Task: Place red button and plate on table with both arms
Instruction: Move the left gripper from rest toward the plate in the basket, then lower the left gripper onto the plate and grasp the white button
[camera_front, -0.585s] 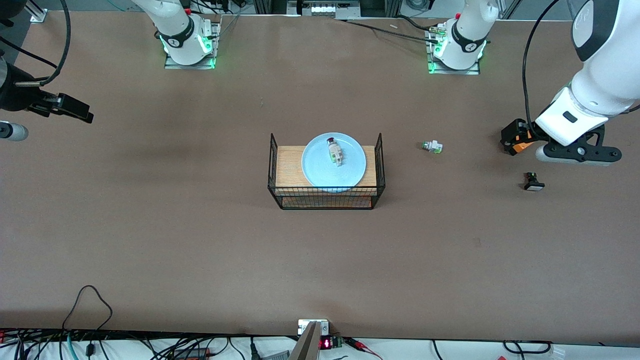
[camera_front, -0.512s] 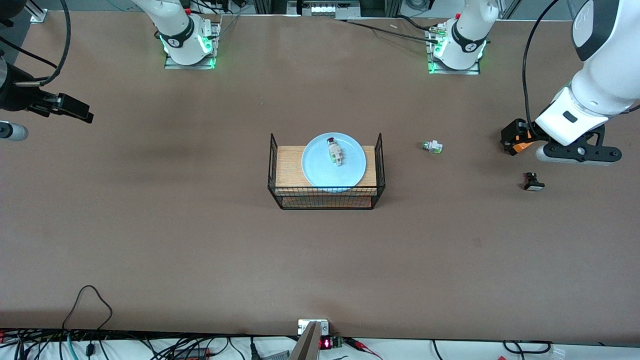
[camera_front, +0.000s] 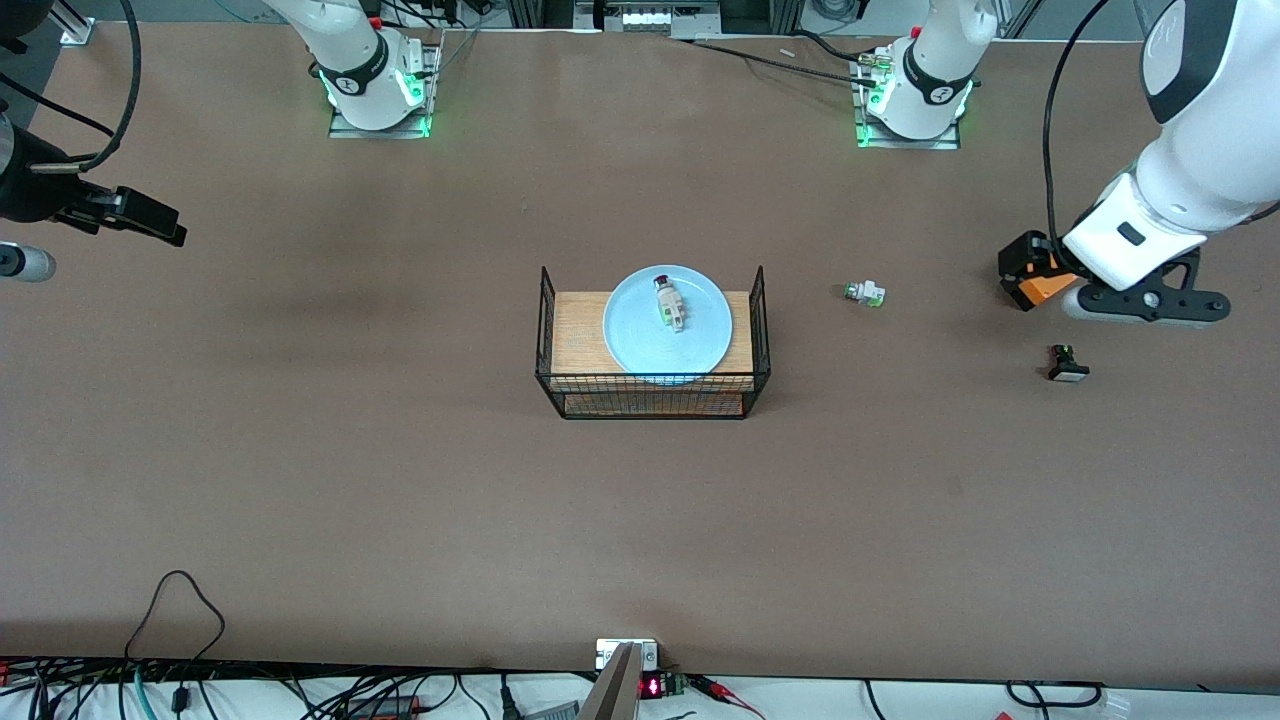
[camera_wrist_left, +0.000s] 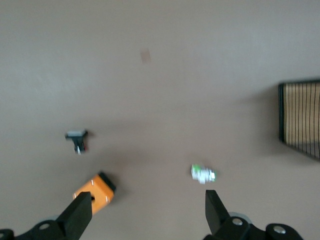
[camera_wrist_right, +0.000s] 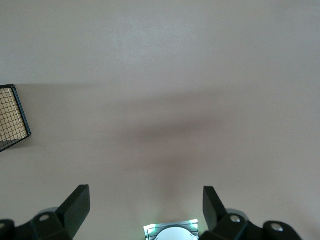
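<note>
The light blue plate (camera_front: 700, 345) lies on the wood top of the black wire rack (camera_front: 655, 395) at the middle of the table (camera_front: 400, 480). The red button (camera_front: 668, 300) lies on the plate, dark red cap toward the bases. My left gripper (camera_front: 1145, 300) (camera_wrist_left: 146, 212) is open and empty, up over the table at the left arm's end, well away from the rack. My right gripper (camera_front: 125, 212) (camera_wrist_right: 145, 205) is open and empty over the right arm's end of the table. Neither wrist view shows the plate or the red button.
A green-ended part (camera_front: 862, 292) (camera_wrist_left: 202, 173) lies between the rack and the left gripper. A black-and-white part (camera_front: 1067, 363) (camera_wrist_left: 76, 140) lies nearer the front camera than the left gripper. An orange-and-black block (camera_front: 1030, 275) (camera_wrist_left: 95, 192) sits by the left wrist. The rack's corner shows in both wrist views (camera_wrist_left: 300, 117) (camera_wrist_right: 12, 117).
The left arm has shifted slightly toward the bases. The right arm, plate and button have not moved.
</note>
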